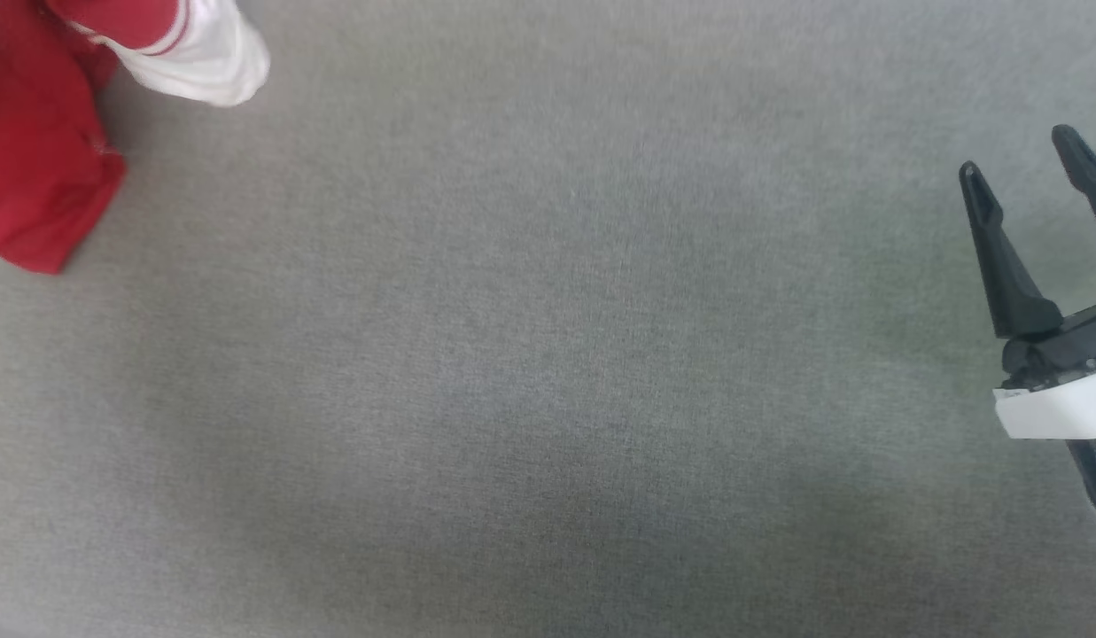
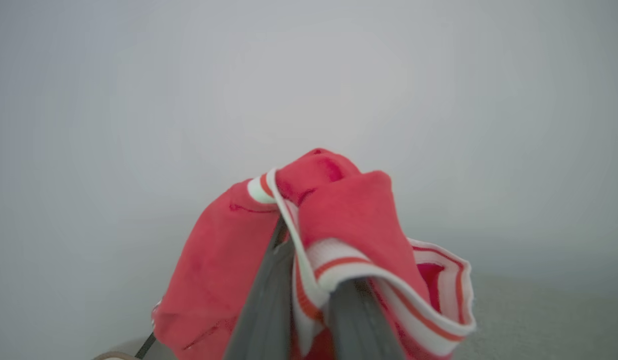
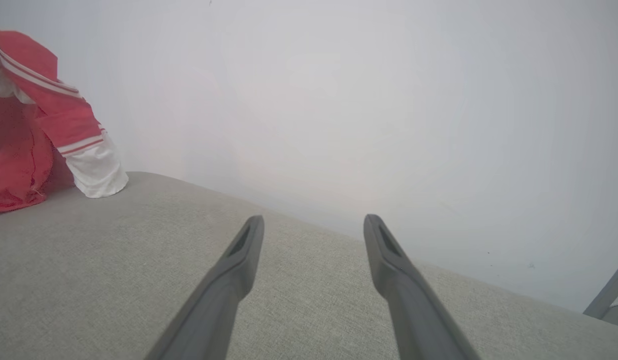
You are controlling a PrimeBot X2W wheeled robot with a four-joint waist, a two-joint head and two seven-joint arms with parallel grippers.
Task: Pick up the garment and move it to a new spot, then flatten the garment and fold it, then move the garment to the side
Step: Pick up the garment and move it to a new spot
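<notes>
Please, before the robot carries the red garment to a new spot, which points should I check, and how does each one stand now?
1. Left gripper shut on the garment, at its striped trim: ok.
2. Right gripper open, holding nothing: ok.
3. Right gripper apart from the garment: ok.
4. Garment lifted off the grey surface: not ok, the white sleeve seems to rest on it.
5. Grip depth on the cloth: cannot tell.
</notes>
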